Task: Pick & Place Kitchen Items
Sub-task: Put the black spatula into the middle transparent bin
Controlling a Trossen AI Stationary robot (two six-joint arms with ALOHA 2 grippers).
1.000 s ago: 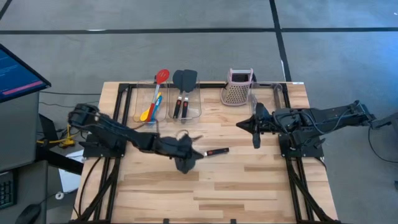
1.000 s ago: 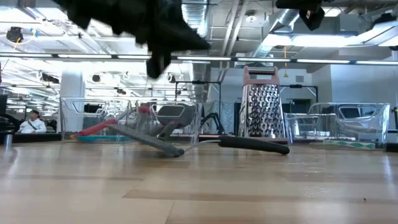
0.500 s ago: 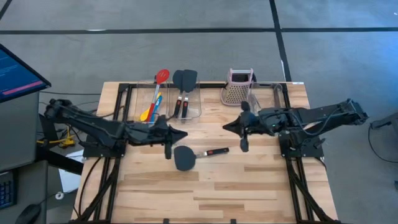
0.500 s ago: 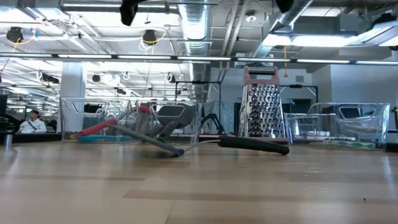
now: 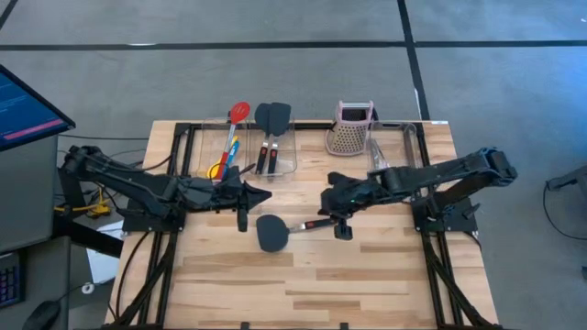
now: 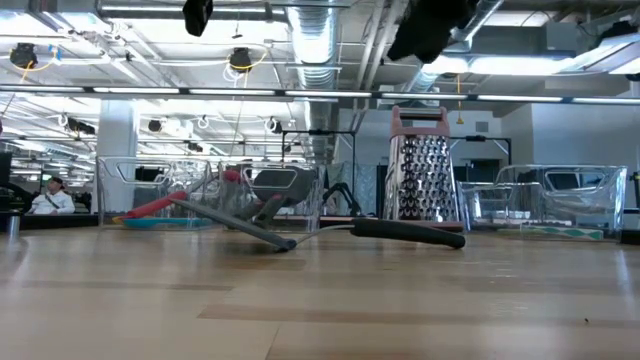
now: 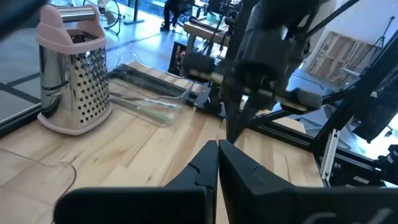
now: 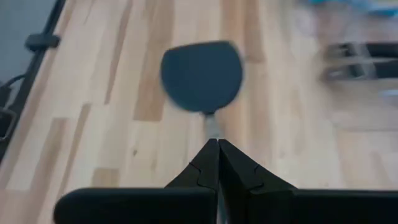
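Bright, even overhead light falls on the wooden table [image 5: 303,275], casting only soft shadows. Ceiling strip lights [image 6: 250,92] glare in the low view, and the right wrist view blurs a black spatula [image 8: 202,74].

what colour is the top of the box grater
Pink: the box grater has a pink handle and rim on a silver metal body, clearest in the left wrist view.
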